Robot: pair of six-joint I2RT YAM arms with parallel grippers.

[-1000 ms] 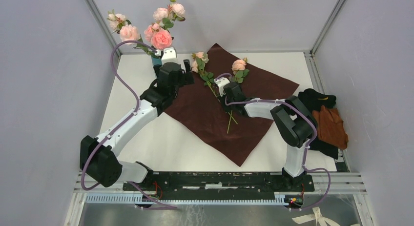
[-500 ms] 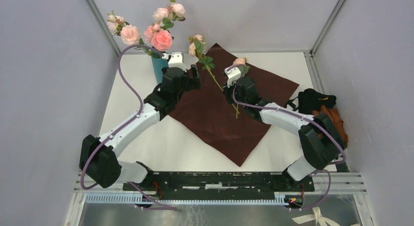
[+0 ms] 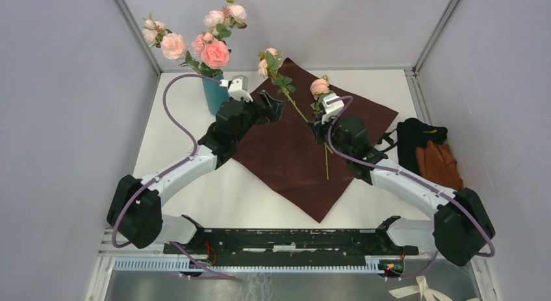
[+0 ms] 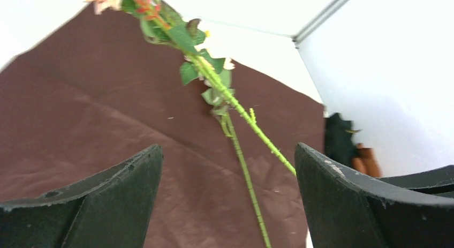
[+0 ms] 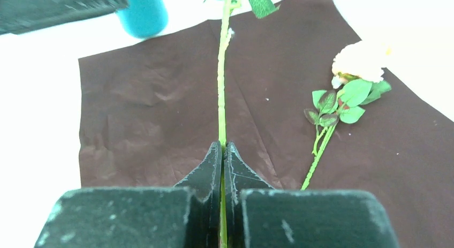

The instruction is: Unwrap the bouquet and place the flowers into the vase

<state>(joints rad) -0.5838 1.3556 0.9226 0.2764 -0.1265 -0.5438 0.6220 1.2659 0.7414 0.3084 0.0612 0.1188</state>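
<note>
The bouquet's maroon wrapping paper (image 3: 286, 158) lies spread flat on the table. The teal vase (image 3: 213, 94) stands at the back left and holds several pink flowers (image 3: 214, 52). My right gripper (image 3: 320, 127) is shut on the green stem (image 5: 221, 98) of one flower, whose blooms (image 3: 268, 59) are raised over the paper's far corner. Another rose (image 3: 318, 86) lies on the paper (image 5: 160, 114), with its pale bloom (image 5: 361, 60) to the right of my shut right gripper (image 5: 222, 147). My left gripper (image 3: 273, 104) stands wide open just left of the held stem (image 4: 257, 131), holding nothing (image 4: 227, 147).
A black-and-orange cloth pile (image 3: 432, 158) lies at the table's right edge. Grey walls and metal frame posts (image 3: 136, 34) close in the back and sides. The vase (image 5: 142, 12) sits just off the paper's left corner.
My right gripper has lifted one flower off the paper and carried it up and to the right. My left gripper has swung from beside the vase rightward over the paper.
</note>
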